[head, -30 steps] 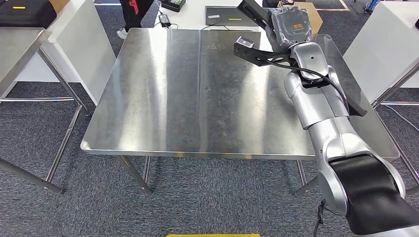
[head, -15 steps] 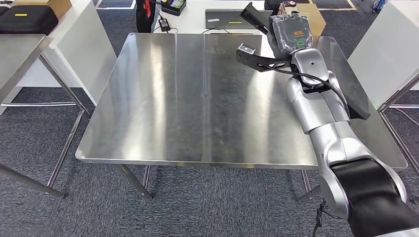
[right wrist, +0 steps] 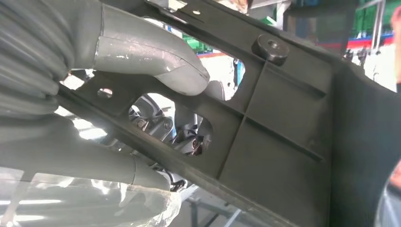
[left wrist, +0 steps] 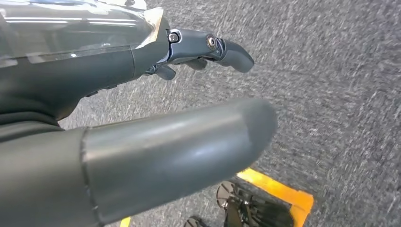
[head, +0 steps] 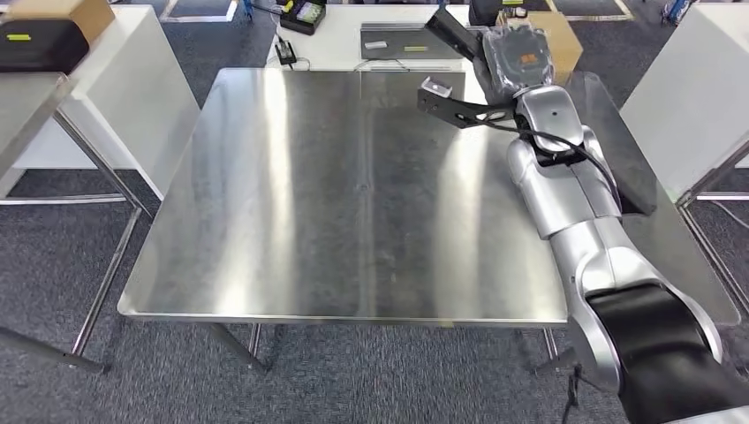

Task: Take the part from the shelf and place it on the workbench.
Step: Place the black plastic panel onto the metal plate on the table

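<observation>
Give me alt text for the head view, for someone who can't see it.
The robot's right hand holds a long black part above the far right of a bare steel workbench. Grey carpet surrounds it, with white tables beyond.

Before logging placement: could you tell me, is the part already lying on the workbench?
No, the right hand holds the part above the workbench.

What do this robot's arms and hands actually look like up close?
The right arm is rounded silver metal with a black upper cover and a black cable looped near the wrist. The right hand has a dark back under clear plastic, with an orange marking. The left hand is dark grey: a thick smooth thumb, darker jointed fingers with small round pins, and a clear plastic wrap.
</observation>
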